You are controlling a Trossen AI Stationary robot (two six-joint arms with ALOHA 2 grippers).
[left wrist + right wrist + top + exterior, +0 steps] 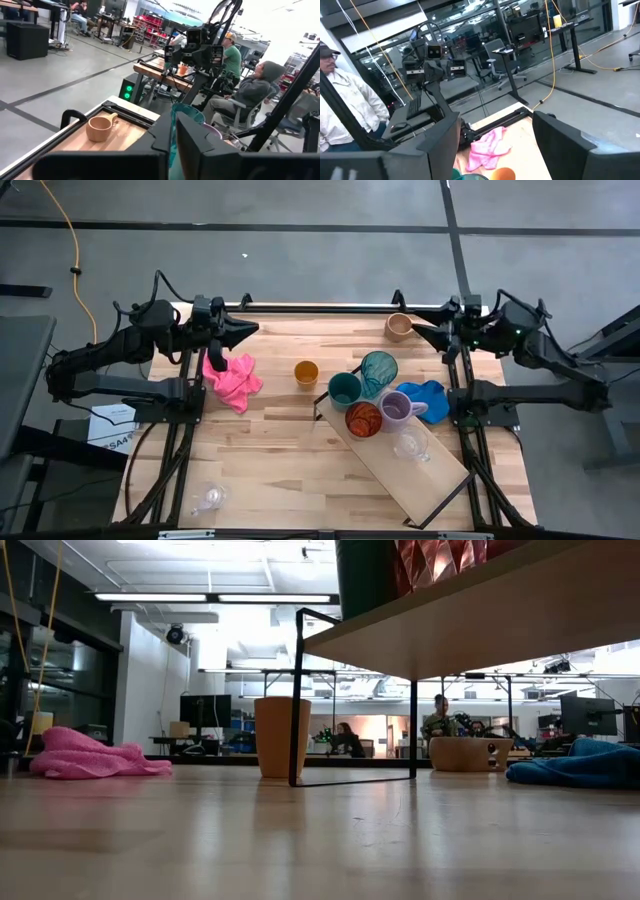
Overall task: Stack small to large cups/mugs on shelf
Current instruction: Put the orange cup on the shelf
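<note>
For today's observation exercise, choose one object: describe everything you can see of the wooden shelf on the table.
The shelf is a long, light-wood board on a thin black metal frame, lying diagonally on the table's right half. The low view shows the board raised on slim black legs, with open space underneath. On its upper end stand an orange cup, a purple mug and a clear glass; the lower end is bare. A green cup sits at its top corner. Neither gripper touches it.

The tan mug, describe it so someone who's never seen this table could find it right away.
Start at the wooden table and go to its far edge beside the right gripper. The tan mug stands there alone, away from the cups crowded on the shelf. It is squat, wood-coloured, with a small handle.
</note>
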